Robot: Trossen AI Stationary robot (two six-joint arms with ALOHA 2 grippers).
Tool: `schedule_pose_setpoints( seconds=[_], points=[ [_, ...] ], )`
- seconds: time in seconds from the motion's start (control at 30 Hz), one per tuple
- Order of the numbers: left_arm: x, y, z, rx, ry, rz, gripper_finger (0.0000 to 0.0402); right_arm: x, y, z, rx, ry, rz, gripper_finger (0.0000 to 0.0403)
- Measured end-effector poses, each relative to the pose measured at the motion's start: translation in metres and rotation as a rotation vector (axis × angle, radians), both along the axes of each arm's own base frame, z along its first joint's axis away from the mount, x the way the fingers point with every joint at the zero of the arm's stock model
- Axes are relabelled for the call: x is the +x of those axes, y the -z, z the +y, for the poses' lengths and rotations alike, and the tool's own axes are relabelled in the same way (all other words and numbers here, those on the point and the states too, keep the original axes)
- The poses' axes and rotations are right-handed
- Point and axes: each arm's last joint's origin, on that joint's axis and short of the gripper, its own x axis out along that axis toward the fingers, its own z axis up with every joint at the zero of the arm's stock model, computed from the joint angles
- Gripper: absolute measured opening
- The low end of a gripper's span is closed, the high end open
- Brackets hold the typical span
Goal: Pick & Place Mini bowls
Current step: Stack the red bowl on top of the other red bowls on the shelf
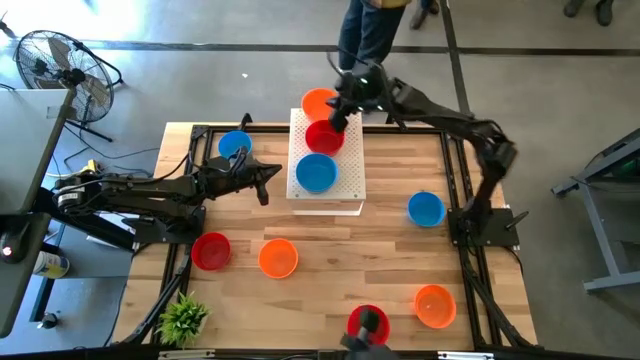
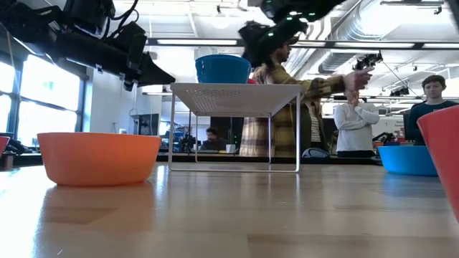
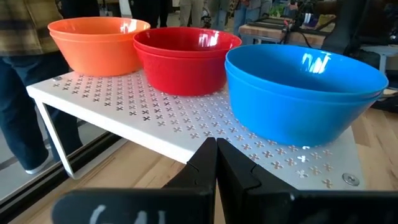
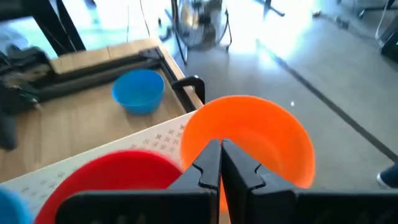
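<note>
- We see the right gripper point(image 1: 340, 113) closed and empty above the white perforated platform point(image 1: 345, 185), over its red bowl point(image 1: 324, 137).
- Orange bowl point(image 1: 318, 101) and blue bowl point(image 1: 316, 172) flank the red one.
- Left gripper point(image 1: 268, 180) sits shut beside the platform, holding nothing.
- We can read no writing anywhere.

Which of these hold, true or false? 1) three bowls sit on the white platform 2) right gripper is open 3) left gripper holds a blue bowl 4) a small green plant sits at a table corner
1) True: an orange plastic mini bowl, a red plastic mini bowl and a blue plastic mini bowl sit in a row on the white perforated platform.
2) False: the right gripper is shut, above the red and orange bowls.
3) False: the left gripper is shut and empty, beside the platform.
4) True: the small green plant.
</note>
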Motion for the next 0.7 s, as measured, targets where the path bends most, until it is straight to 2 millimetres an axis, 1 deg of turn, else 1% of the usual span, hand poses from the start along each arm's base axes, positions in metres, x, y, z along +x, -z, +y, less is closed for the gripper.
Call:
schedule_pose_setpoints(
  seconds=[0.1, 0.3, 0.43, 0.57, 0.7],
  points=[
    [0.0, 0.0, 0.0, 0.0, 0.0, 0.001, 0.0, -0.027, 0.007, 0.021, -0.03, 0.007, -0.054, 0.0],
    [0.0, 0.002, -0.001, -0.009, 0.026, 0.017, 0.0, -0.086, 0.02, 0.071, -0.092, 0.051, -0.11, 0.0],
    [0.0, 0.003, -0.001, -0.019, 0.028, 0.024, 0.0, -0.123, 0.033, 0.102, -0.102, 0.043, -0.158, 0.0],
    [-0.001, 0.004, -0.001, -0.022, 0.028, 0.04, 0.0, -0.153, 0.047, 0.125, -0.129, 0.066, -0.22, 0.0],
    [-0.005, 0.0, -0.002, -0.021, 0.022, 0.088, 0.0, -0.173, 0.064, 0.14, -0.16, 0.061, -0.271, 0.0]
  ],
)
